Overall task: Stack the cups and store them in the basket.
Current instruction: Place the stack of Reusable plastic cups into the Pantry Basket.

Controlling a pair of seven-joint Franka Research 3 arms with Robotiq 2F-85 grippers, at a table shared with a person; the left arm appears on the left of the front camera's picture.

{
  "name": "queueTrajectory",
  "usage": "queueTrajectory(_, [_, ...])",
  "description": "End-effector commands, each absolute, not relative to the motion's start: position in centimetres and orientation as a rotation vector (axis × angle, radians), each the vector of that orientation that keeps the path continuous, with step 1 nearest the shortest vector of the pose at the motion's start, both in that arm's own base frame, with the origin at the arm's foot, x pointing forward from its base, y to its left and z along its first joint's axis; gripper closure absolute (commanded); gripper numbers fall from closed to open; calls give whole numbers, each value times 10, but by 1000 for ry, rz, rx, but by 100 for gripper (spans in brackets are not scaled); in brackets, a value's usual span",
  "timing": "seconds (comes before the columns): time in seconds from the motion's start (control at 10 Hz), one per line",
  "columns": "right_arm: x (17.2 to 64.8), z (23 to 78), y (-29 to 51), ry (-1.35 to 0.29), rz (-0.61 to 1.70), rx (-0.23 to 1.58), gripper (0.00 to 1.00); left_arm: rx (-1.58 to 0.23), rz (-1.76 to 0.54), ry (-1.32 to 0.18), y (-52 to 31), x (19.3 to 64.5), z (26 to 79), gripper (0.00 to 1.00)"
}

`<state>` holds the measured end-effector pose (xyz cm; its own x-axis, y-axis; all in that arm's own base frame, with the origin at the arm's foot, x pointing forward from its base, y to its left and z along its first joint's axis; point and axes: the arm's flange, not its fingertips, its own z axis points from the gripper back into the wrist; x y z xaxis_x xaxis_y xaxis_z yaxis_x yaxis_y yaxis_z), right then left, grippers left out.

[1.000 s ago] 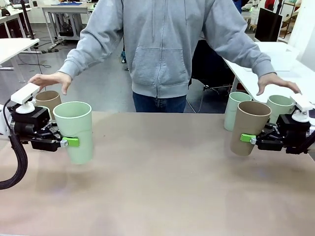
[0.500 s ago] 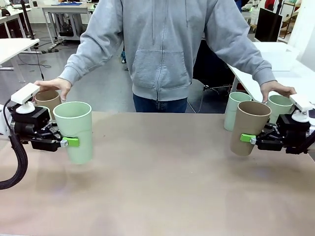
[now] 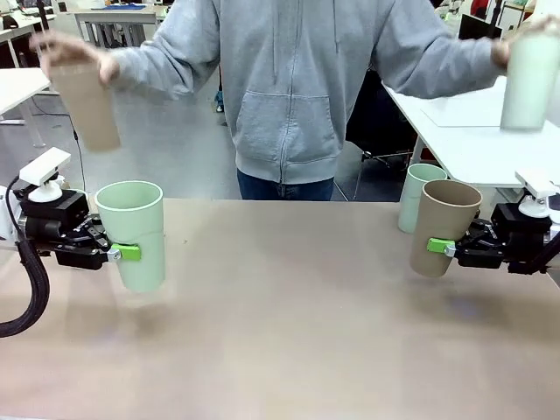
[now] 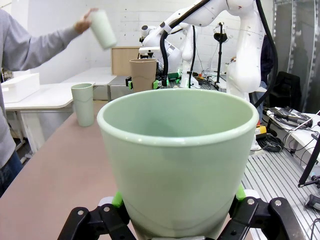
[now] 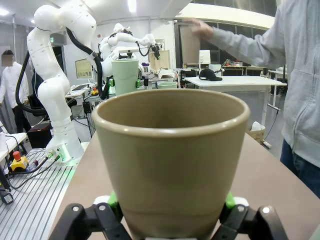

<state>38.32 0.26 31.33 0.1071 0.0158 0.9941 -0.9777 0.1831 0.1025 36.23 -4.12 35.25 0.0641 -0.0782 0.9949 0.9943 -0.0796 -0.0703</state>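
While my left gripper (image 3: 133,252) clamps a pale mint green matte tumbler (image 3: 131,219) upright by its sides, my right gripper (image 3: 443,247) grips a tan-brown matte tumbler (image 3: 446,219) likewise, both over the beige table (image 3: 289,332). A second mint tumbler (image 3: 413,197) stands just behind the tan-brown one. Beyond, one raised hand (image 3: 74,54) holds a second tan tumbler (image 3: 87,109) and the other raised hand (image 3: 512,44) a third mint tumbler (image 3: 528,83).

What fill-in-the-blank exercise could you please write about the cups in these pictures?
The left gripper is shut on the left cup, coloured ___.
The right gripper is shut on the right cup, coloured ___.
The standing cup beside the right gripper is coloured ___.
Missing words: green; brown; green.
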Motion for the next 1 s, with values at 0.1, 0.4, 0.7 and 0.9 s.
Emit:
queueTrajectory(0.1, [383, 315, 3, -1200, 1015, 1100, 16, -1241, -1258, -1077, -39, 362, 354, 13])
queueTrajectory(0.4, [383, 315, 3, -1200, 1015, 1100, 16, -1241, -1258, -1077, -39, 362, 354, 13])
queueTrajectory(0.7, [383, 315, 3, -1200, 1015, 1100, 16, -1241, -1258, -1077, -39, 362, 354, 13])
queueTrajectory(0.9, [383, 315, 3, -1200, 1015, 1100, 16, -1241, -1258, -1077, -39, 362, 354, 13])
